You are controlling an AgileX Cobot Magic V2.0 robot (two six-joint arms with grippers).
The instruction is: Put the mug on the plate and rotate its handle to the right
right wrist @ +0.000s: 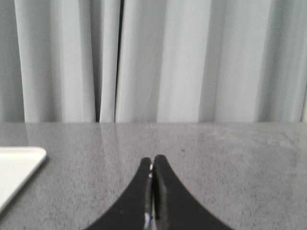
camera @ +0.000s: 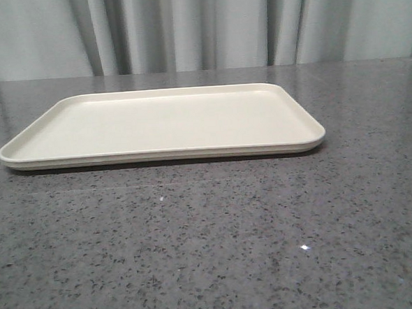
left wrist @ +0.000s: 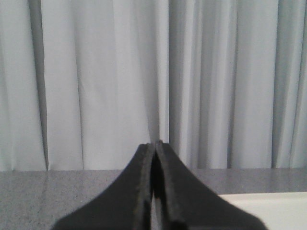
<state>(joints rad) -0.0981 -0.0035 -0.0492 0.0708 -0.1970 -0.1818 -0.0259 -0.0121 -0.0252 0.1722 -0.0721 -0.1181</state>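
The plate (camera: 86,137), a large cream-white rectangular tray with a low rim, lies on the grey speckled table in the front view. A corner of it shows in the left wrist view (left wrist: 278,211) and in the right wrist view (right wrist: 17,170). The mug and its handle are out of view in every frame. My left gripper (left wrist: 155,143) is shut and empty, its black fingers pressed together, with the plate's corner off to its side. My right gripper (right wrist: 152,159) is shut and empty over bare table beside the plate. Neither gripper shows in the front view.
A grey speckled table (camera: 212,252) runs to a pleated pale curtain (camera: 198,29) at the back. Nothing stands on the plate.
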